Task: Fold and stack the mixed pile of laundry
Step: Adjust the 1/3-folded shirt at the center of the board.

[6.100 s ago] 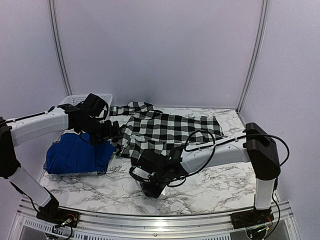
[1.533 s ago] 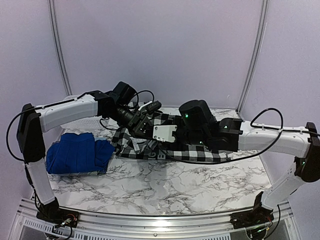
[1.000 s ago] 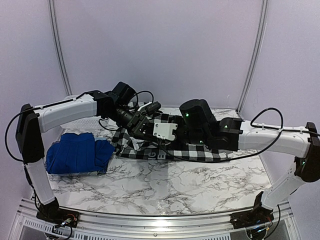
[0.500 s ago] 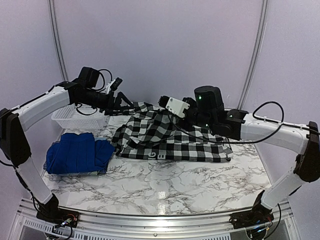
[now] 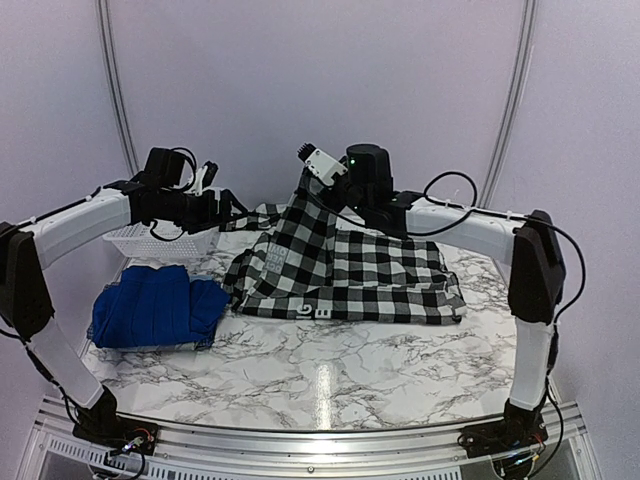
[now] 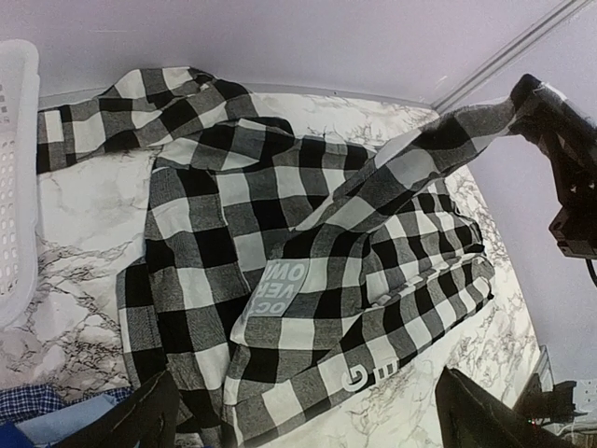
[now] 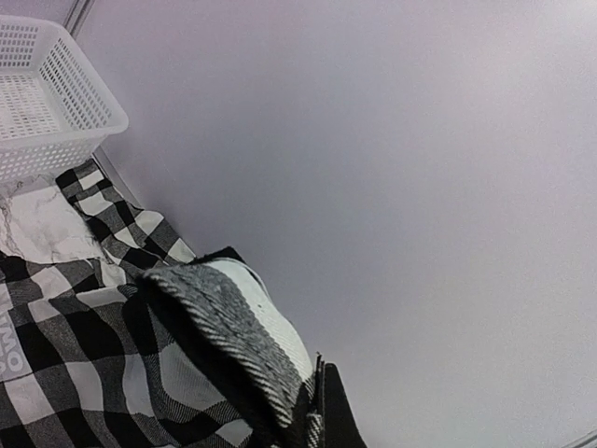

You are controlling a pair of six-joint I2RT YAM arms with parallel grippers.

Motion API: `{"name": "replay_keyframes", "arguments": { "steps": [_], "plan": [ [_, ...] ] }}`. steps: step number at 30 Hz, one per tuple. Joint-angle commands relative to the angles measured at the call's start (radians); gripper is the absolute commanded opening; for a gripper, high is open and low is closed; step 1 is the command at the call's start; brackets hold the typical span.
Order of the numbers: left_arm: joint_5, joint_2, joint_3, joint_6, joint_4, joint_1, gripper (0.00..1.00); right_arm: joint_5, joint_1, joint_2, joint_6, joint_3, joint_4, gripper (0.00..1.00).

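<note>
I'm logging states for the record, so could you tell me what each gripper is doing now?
Left gripper: open, empty.
Right gripper: closed on the shirt.

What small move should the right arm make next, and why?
Probably carry the raised flap to the left and lay it over the flannel shirt. The right gripper is shut on that flap, held high; the rest lies spread on the table; the left gripper is open.

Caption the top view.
Right gripper holds a corner of the flannel shirt aloft; left gripper hovers open by the basket; blue shirt at left.
</note>
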Motion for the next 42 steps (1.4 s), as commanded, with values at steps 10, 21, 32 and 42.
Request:
{"name": "replay_keyframes", "arguments": {
  "steps": [10,21,32,42],
  "plan": [
    [0.005,0.032,-0.042,0.001,0.015,0.049,0.99,-0.292,-0.008,0.041,0.027,-0.003,-0.047,0.00],
    [0.102,0.087,-0.025,-0.020,0.015,0.065,0.99,-0.435,-0.019,-0.217,0.042,-0.489,0.035,0.00],
    [0.104,0.081,-0.035,-0.018,0.013,0.065,0.99,-0.534,-0.033,-0.238,-0.048,-0.542,-0.181,0.10],
    [0.059,0.059,-0.044,-0.002,-0.005,0.068,0.99,-0.440,-0.033,-0.356,0.324,-0.563,-0.338,0.53]
  ]
}}
